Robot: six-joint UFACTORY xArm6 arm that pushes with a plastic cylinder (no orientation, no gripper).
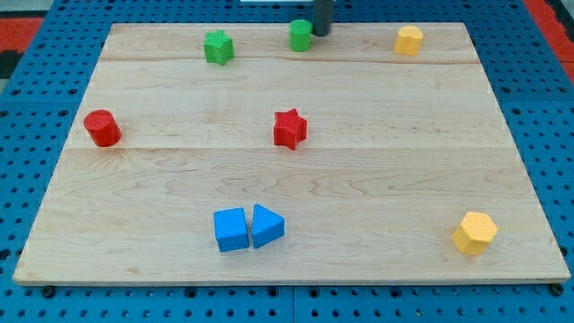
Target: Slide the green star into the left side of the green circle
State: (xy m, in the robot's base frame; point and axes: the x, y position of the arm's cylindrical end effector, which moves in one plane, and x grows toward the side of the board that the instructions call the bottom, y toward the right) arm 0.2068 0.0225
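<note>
- Rod coming down from the view's top edge, my tip (319,33) sitting at the far edge of the board (287,193), seemingly touching the right side of the green circle (300,36), though the contact is hard to confirm from this angle.
- No jaws here to be released or clenched; just a bare rod, grasping nothing.
- Green circle standing near the top edge, slightly right of the middle.
- Green star (218,47) lying to the circle's left, on the same far strip, well apart from it, with bare wood showing between the two.
- Yellow block (409,40) resting further right along that top strip, well apart from my tip; shape looking rounded or many-sided.
- Red star (290,128) sitting near the middle, below the circle.
- Red cylinder (102,127) standing by the left edge, level with the red star.
- Blue cube (231,230) and blue triangle (267,225) lying side by side and touching, near the bottom, left of centre.
- Yellow hexagon (474,233) resting in the bottom right corner.
- Blue pegboard (27,108) surrounding the wood on all sides.
</note>
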